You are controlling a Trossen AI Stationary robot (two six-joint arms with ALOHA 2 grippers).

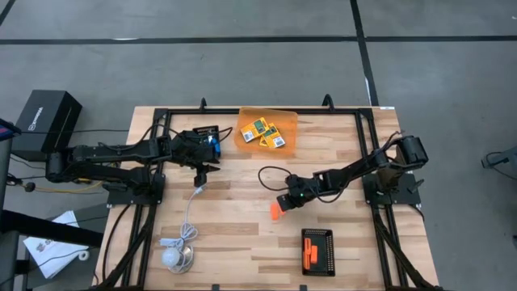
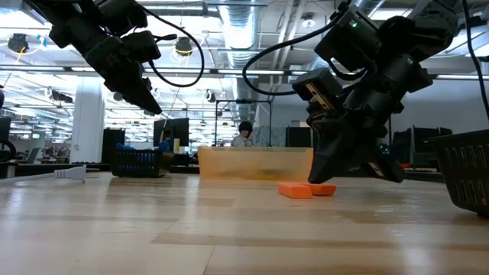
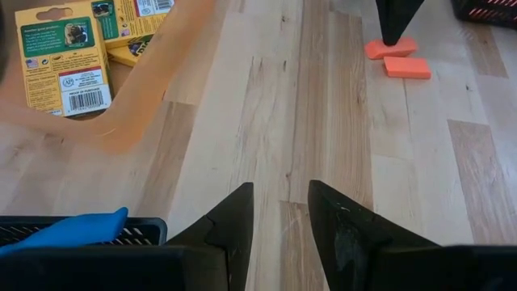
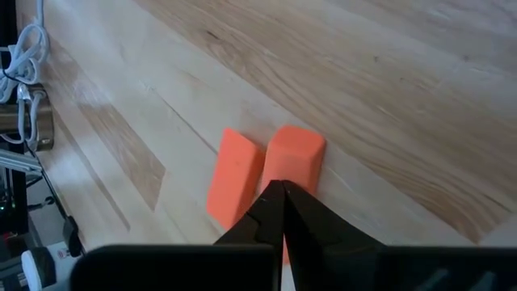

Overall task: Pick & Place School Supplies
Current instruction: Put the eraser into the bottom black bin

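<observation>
Two short orange sticks [image 4: 230, 174] lie side by side on the wooden table near its middle. My right gripper [image 4: 275, 187] is shut and points steeply down at the one nearer the arm [image 4: 295, 153]. My left gripper [image 3: 280, 187] hangs open above bare wood at the table's left, holding nothing. Yellow-and-green crayon boxes [image 1: 265, 132] lie flat in a shallow orange tray [image 1: 287, 120] at the far middle. A blue scissors handle [image 1: 215, 145] shows in a black tray [image 1: 196, 134] under the left arm. My right gripper has its shut fingertips [image 4: 271, 202] down on the top face of one orange stick, near its end [image 4: 289, 171]. It comes from above, slanting from the table's right. The stick lies flat on the table beside the other stick [image 3: 407, 68].
A black tray [image 1: 327, 242] with orange sticks [image 1: 308, 257] stands at the near right. A white cable with a round puck [image 1: 178, 255] lies at the near left. A black frame [image 1: 161, 113] runs along the table's edges. Bare wood lies between the grippers.
</observation>
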